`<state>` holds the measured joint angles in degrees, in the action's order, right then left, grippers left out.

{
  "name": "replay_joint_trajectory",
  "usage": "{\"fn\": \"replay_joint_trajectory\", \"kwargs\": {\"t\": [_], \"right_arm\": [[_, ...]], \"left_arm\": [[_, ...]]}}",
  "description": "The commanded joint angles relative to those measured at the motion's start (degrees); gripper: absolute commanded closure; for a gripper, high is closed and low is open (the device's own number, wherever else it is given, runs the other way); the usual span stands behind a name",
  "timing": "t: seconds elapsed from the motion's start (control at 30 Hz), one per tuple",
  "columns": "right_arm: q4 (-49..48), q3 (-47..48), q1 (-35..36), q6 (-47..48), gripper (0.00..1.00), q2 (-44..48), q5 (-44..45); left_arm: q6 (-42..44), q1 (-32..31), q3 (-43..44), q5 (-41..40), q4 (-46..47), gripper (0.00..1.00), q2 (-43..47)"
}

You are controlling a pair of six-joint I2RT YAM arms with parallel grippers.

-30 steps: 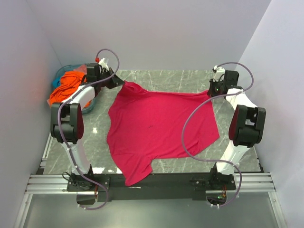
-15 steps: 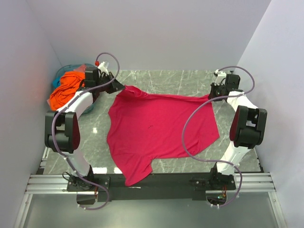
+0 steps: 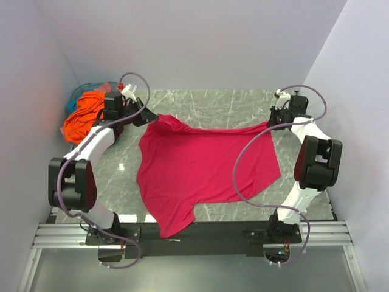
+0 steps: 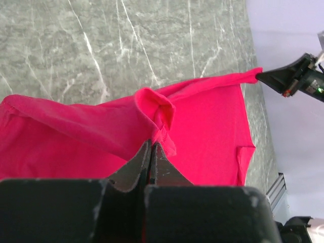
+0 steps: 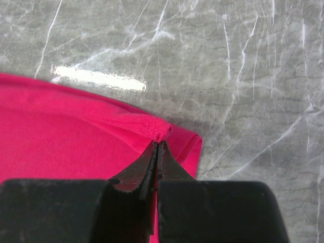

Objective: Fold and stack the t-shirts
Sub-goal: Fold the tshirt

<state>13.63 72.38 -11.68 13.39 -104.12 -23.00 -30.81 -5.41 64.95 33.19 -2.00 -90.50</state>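
- Clenching bunched folds of the soft crimson t-shirt (image 3: 200, 167) were the left pincer (image 4: 151, 144) and the right pincer (image 5: 157, 144), above the veined marble counter (image 3: 219, 103).
- A crumpled orange t-shirt (image 3: 85, 115) hid most of the teal basket (image 3: 79, 92).

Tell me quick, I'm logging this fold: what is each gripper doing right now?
Left gripper: closed, pinching a far corner of the pink shirt.
Right gripper: closed, pinching the shirt's other far corner.

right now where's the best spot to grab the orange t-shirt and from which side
Probably the bunched crest on top of the orange t-shirt, from straight above: it lies heaped in the teal basket and spills over its rim, so no flat edge shows to slide under.
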Motion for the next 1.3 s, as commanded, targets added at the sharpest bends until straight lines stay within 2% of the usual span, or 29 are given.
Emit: {"fn": "replay_joint_trajectory", "kwargs": {"t": [0.0, 0.37, 0.67, 1.27], "right_arm": [[-1.0, 2.5, -0.5, 0.8, 1.00, 1.0, -0.6], [0.1, 6.0, -0.4, 1.6, 1.00, -1.4, -1.3], [0.3, 6.9, -0.4, 2.2, 1.00, -2.9, -0.4], [0.9, 6.5, -0.4, 2.9, 1.00, -3.2, 0.1]], "left_arm": [[0.7, -0.2, -1.8, 1.5, 0.9, 1.00, 3.9], [0.0, -0.3, -2.0, 2.1, 1.0, 0.99, 3.9], [-0.8, -0.3, -3.2, 3.5, 1.5, 1.00, 7.3], [-0.6, -1.3, -7.6, 0.5, -0.6, 0.99, 10.5]]}}
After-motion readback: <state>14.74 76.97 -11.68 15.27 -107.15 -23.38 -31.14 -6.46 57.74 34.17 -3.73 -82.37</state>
